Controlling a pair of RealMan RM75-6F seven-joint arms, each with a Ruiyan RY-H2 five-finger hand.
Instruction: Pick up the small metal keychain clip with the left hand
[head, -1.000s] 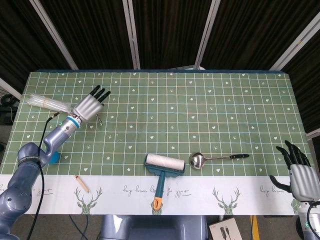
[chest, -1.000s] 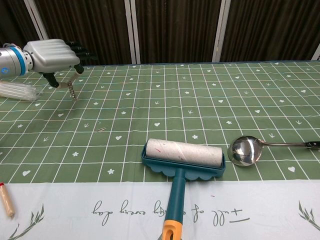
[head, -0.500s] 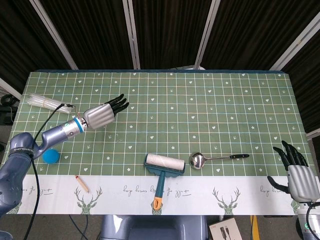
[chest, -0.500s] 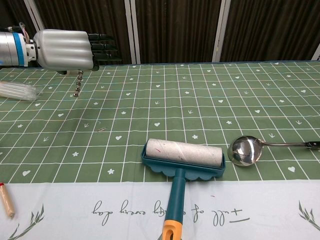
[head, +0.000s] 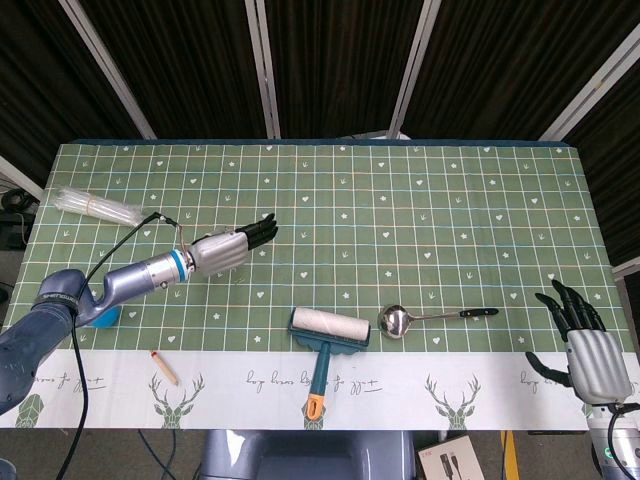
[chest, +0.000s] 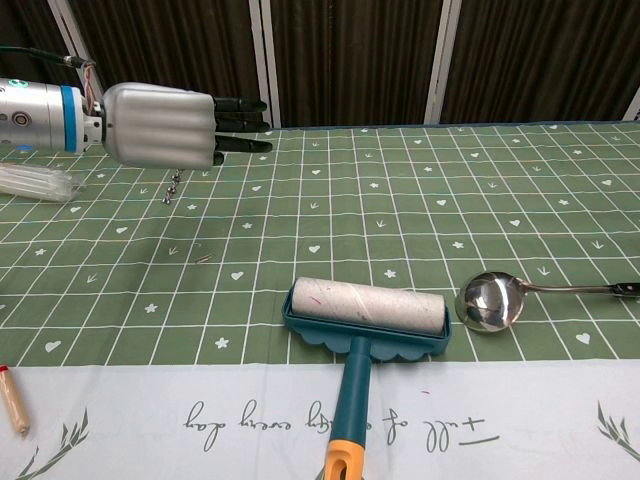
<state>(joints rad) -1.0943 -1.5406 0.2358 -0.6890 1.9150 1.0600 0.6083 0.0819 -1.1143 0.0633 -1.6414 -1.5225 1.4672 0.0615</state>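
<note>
Fingers above dangling keychain clip

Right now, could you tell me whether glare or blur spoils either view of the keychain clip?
Chest view: sharp, the keychain clip dangles small but visible under the left hand; the spoon bowl shows bright reflections. Head view: evenly lit, the clip hidden.
</note>
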